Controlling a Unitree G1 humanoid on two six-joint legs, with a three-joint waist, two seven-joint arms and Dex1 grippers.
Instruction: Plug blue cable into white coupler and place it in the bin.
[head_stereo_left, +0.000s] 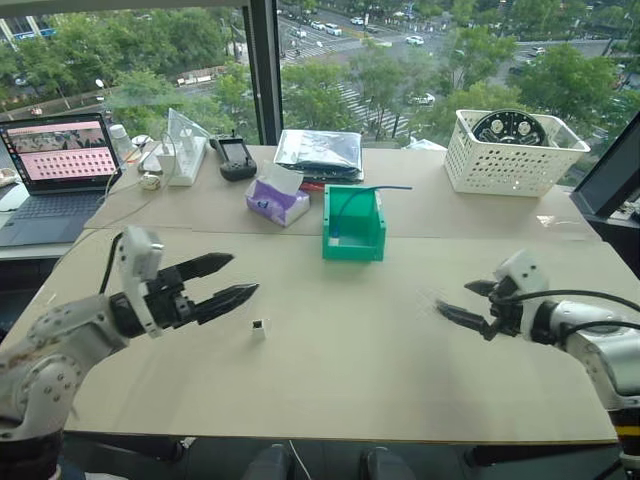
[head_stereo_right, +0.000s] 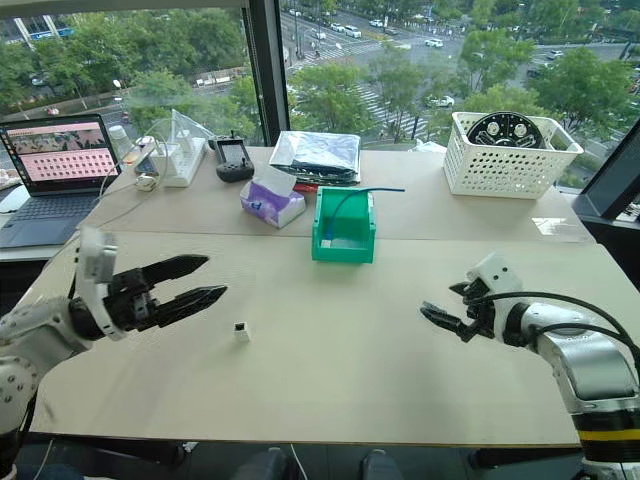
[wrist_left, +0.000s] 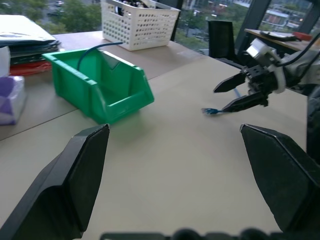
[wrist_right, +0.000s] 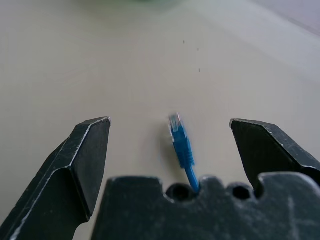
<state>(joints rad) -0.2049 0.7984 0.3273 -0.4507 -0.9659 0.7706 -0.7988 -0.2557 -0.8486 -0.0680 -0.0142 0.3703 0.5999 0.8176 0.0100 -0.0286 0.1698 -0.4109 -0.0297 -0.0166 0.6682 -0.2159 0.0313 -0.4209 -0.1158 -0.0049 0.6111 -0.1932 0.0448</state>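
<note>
Both grippers hover over the desk (head_stereo_left: 400, 360) with jaws spread, holding nothing.

The left gripper (head_stereo_left: 232, 279) hangs just above and left of the coupler (head_stereo_left: 258, 328), which sits alone on the desk, apart from the fingers. The right gripper (head_stereo_left: 462, 302) is low over the desk's right side; the cable (wrist_right: 181, 143) lies on the desk with its plug end between the spread fingers, touching neither. The bin (head_stereo_left: 353, 224) stands further back at the middle, well apart from both grippers, with another blue cord (head_stereo_left: 362, 191) arching out of it. A white basket (head_stereo_left: 510, 150) stands at the back right.
</note>
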